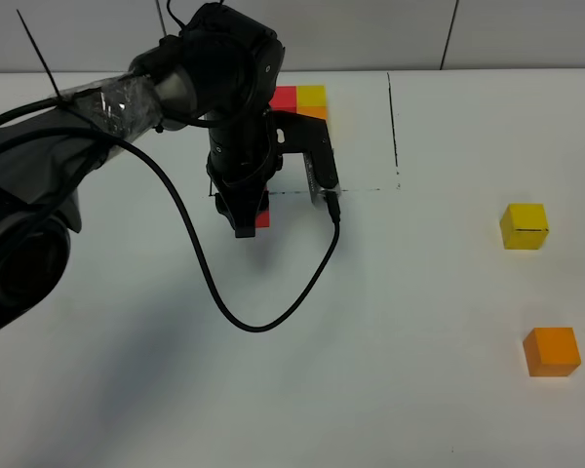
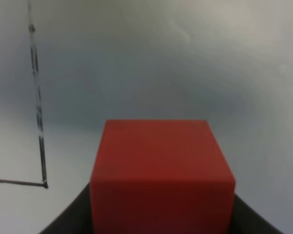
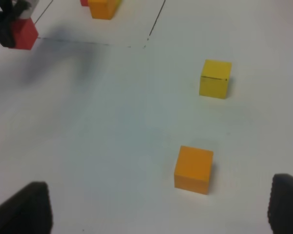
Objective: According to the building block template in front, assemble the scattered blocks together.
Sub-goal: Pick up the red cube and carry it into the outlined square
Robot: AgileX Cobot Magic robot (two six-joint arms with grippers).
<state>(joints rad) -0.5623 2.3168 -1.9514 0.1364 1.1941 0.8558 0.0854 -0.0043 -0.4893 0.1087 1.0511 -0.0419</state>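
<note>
**A:** Where is the red cube?

**B:** The red cube (image 1: 262, 217) is pinched in the left claw (image 1: 248, 220). In the left wrist view a dark finger (image 2: 256, 219) presses against each side of it. It sits right at the near black line (image 1: 361, 189) of the drawn frame, close to the frame's near left corner. I cannot tell whether it touches the table (image 1: 370, 409) or hangs just above it.

**A:** And the template?

**B:** The template (image 1: 308, 99) is at the far side of the frame, partly hidden behind the left arm. Its red piece is beside the yellow one, and the orange one is just in front of the yellow.

**A:** What about the other two blocks?

**B:** Both lie outside the frame on the right of the table, well apart from the red cube. The yellow cube (image 1: 524, 225) is farther back and the orange cube (image 1: 552, 351) is nearer the front. The two are not touching.

**A:** The right claw?

**B:** The right claw (image 3: 156, 209) is spread wide and holds nothing. The orange cube is near it, and the yellow cube is beyond that. A black cable (image 1: 224, 302) loops down from the left arm over the table.
</note>
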